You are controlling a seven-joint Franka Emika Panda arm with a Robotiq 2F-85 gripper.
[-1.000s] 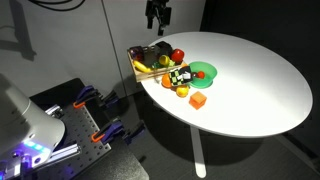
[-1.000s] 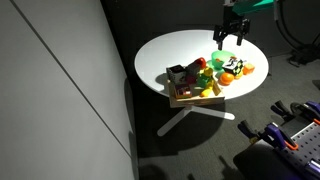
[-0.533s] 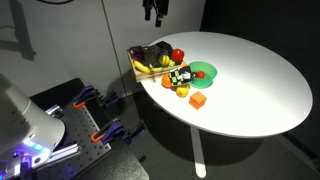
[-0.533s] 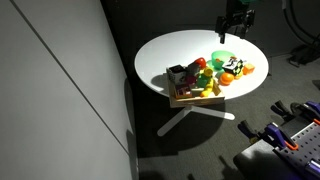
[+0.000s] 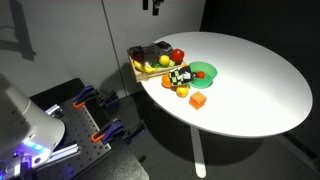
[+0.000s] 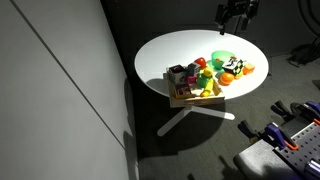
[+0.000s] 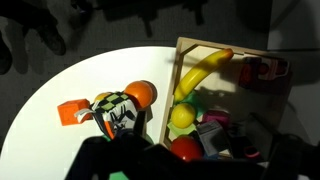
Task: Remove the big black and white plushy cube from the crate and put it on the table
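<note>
- My gripper (image 6: 236, 13) hangs high above the table's (image 5: 260, 80) far edge; its jaws look spread and hold nothing
- The big black and white plushy cube (image 7: 118, 112) lies on the tabletop just outside the crate (image 7: 179, 60), not in it
- An orange ball (image 7: 141, 95) touches the cube; an orange block (image 7: 72, 112) sits just beside it; the green bowl (image 5: 204, 70) is close behind
- In the crate I see a banana (image 7: 200, 72), a yellow fruit (image 7: 182, 117) and other pieces I cannot name
</note>
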